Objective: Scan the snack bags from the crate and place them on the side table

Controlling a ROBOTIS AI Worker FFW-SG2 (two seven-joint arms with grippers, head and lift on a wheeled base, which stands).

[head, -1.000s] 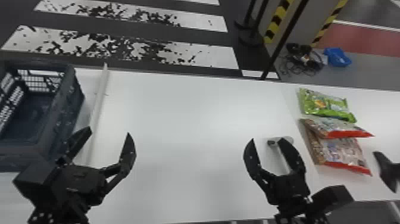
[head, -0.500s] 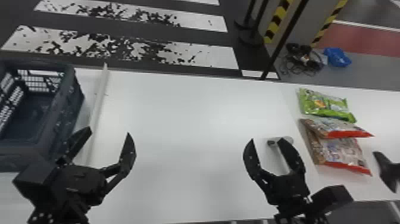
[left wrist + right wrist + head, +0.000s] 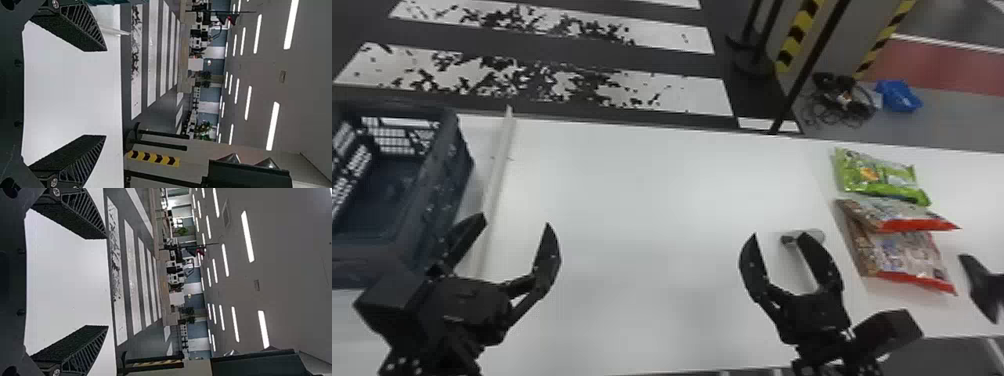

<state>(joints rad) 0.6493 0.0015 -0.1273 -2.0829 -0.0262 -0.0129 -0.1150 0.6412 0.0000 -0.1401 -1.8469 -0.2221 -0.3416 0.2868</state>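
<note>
My left gripper [image 3: 516, 225] stands open over the white table's left part, beside the dark blue crate [image 3: 444, 195], whose visible inside holds no bags. In the left wrist view the left gripper [image 3: 105, 93] has its fingers wide apart with nothing between them. My right gripper [image 3: 782, 240] is open too, left of the snack bags; in the right wrist view, the right gripper [image 3: 107, 282] holds nothing. On the table's right side lie a green snack bag [image 3: 879, 175] and two red-edged bags, the upper one [image 3: 897, 215] partly overlapping the lower one [image 3: 907, 255].
A small grey and black device [image 3: 794, 237], perhaps the scanner, is partly behind the right gripper. A pale raised strip [image 3: 497, 180] runs along the table beside the crate. A dark object [image 3: 984, 287] stands at the right edge. Poles rise beyond the table.
</note>
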